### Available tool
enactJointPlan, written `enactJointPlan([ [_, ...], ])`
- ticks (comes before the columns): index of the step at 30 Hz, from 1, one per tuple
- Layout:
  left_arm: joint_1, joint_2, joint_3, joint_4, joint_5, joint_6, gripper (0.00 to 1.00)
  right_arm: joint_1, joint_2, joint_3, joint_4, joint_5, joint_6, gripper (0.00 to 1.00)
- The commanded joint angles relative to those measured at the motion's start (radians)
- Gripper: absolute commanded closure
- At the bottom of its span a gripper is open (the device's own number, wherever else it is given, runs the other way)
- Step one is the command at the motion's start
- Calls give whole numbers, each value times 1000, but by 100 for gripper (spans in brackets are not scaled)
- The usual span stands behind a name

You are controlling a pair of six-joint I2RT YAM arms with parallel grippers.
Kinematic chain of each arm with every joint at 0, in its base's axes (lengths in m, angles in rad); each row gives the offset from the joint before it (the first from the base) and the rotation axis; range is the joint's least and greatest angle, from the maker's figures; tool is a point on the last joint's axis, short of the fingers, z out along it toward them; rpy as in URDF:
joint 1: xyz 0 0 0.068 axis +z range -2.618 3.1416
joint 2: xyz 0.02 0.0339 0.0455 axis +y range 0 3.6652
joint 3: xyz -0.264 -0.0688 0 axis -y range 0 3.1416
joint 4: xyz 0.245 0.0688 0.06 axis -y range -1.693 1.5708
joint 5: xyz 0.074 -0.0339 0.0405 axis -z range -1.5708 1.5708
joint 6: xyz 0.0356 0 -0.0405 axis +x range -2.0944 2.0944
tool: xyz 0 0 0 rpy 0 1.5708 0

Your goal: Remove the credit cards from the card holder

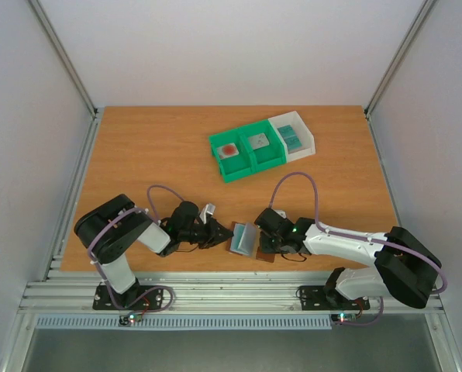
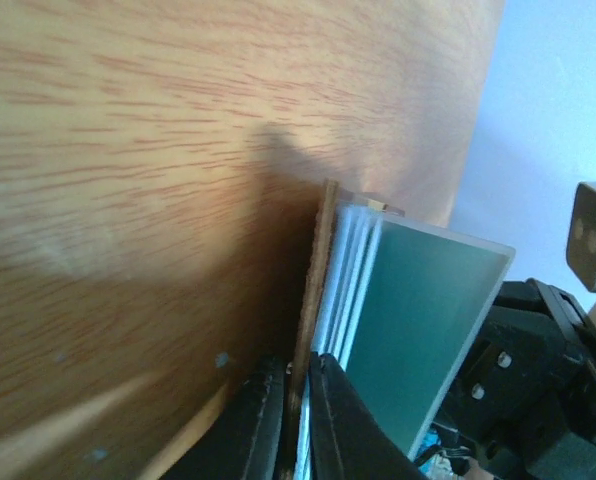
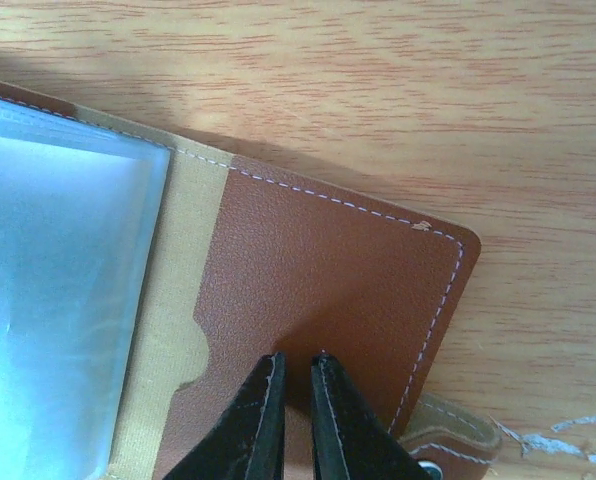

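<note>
My left gripper (image 2: 296, 425) pinches the card holder (image 2: 320, 270), bottom middle. My right gripper (image 3: 296, 395), pressed together, touches its leather.

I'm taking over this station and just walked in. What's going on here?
Two robot arms are working on an opened card holder at the near edge of the table. The left gripper pinches one brown panel, holding it upright, with a teal card showing inside. The right gripper, nearly closed, presses the other panel flat. More teal cards lie in the white bin at the back.
</note>
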Motion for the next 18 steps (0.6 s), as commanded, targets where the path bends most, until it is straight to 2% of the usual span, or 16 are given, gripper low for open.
enactJointPlan([
  [1, -10, 23, -17, 159, 23, -12, 97, -4, 3, -12, 29, -8, -2, 90],
  [2, -9, 21, -20, 165, 25, -17, 99, -4, 0, 1, 18, -9, -5, 90],
  [8, -10, -40, -62, 140, -18, -23, 100, -2, -40, 131, -64, -65, -14, 80],
  [14, -9, -145, -101, 51, -76, -2, 100, -2, -53, 225, -83, -137, 7, 53],
  [18, -9, -255, -106, -104, -126, 31, 100, 0, -2, 258, -57, -185, 65, 39],
])
